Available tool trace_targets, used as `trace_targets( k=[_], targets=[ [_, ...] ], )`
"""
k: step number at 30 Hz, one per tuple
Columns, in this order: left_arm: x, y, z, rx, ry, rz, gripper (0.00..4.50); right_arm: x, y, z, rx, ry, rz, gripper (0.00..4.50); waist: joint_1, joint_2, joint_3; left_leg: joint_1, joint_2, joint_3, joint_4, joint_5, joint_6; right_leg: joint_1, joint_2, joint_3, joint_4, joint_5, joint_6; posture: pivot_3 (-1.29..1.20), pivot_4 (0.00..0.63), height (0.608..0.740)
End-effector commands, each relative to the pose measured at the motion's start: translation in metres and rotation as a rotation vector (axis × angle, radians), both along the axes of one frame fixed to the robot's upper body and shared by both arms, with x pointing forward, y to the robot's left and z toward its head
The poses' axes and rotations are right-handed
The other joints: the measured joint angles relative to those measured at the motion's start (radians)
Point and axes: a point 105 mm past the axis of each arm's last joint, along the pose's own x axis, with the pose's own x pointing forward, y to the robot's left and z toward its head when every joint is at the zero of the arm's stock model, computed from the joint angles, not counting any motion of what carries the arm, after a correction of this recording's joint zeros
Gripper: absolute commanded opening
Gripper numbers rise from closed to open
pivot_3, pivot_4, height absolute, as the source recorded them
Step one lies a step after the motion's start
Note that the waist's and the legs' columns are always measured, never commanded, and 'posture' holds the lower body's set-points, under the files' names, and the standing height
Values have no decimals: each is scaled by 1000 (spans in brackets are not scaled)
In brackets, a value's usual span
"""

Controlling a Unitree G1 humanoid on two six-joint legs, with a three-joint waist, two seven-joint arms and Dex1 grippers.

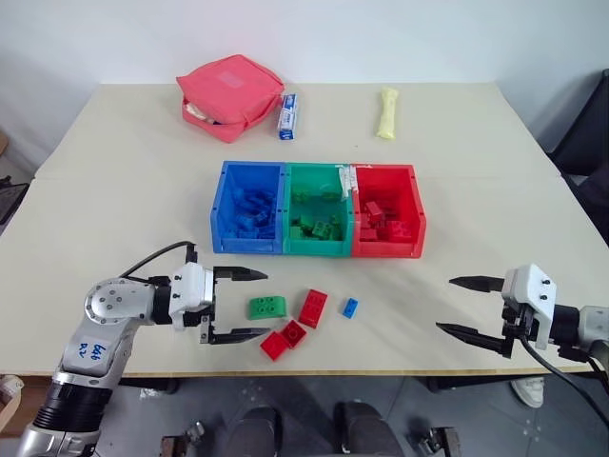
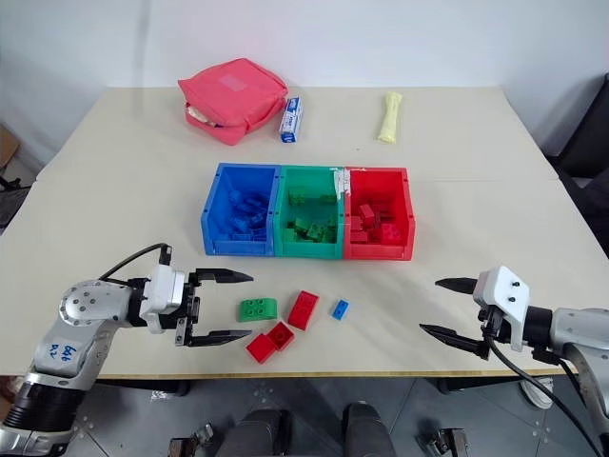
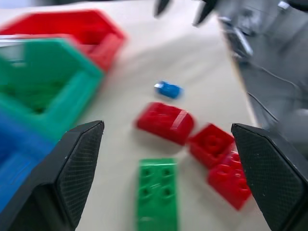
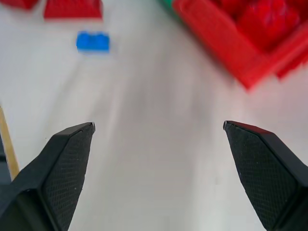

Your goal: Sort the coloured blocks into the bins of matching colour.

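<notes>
Three joined bins sit mid-table: blue [image 1: 223,208], green [image 1: 319,173] and red [image 1: 415,209], each holding several blocks of its own colour. In front of them lie loose blocks: a green one [image 1: 267,307], a red one [image 1: 312,307], a red pair [image 1: 284,339] and a small blue one [image 1: 350,307]. My left gripper [image 1: 253,305] is open, just left of the green block, pointing at it. My right gripper [image 1: 457,305] is open over bare table at the front right, well clear of the blocks. In the left wrist view the green block [image 3: 156,192] lies between the fingers' line.
A pink zipped pouch [image 1: 231,96], a small blue-and-white box [image 1: 287,115] and a pale yellow tube [image 1: 387,112] lie at the back of the table. The front table edge [image 1: 381,371] runs just below the loose blocks.
</notes>
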Motion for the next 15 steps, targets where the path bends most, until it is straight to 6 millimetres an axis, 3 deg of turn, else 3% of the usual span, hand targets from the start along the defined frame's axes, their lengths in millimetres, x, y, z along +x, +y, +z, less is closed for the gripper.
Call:
trace_targets(
  k=[1,4,9,12,15],
  targets=[
    [-2,7,-5,27,-1,-8,4485,2,19,13,30,-21,38,4500,1,0,0,0,0,0,0,0,0,0,0,0,0,0,0,0,150,740],
    [-2,17,-9,37,27,18,4485,5,61,5,51,43,100,4500,0,0,0,0,0,-1,1,0,0,0,-1,0,0,0,0,0,150,740],
    [-2,30,-14,41,39,77,4485,20,106,-12,54,70,104,4500,6,0,0,-2,0,-2,1,0,0,-1,-1,-1,0,0,0,0,150,740],
    [-6,35,-16,45,42,94,4485,30,124,-27,31,82,79,4500,8,0,0,-2,-1,-2,1,0,0,-1,-2,-1,-1,0,0,0,150,740],
    [-9,37,-15,46,40,107,4485,34,129,-36,3,86,65,4500,9,0,0,-3,-2,-3,1,0,0,-1,-3,-2,-1,0,0,0,150,740]
  ],
)
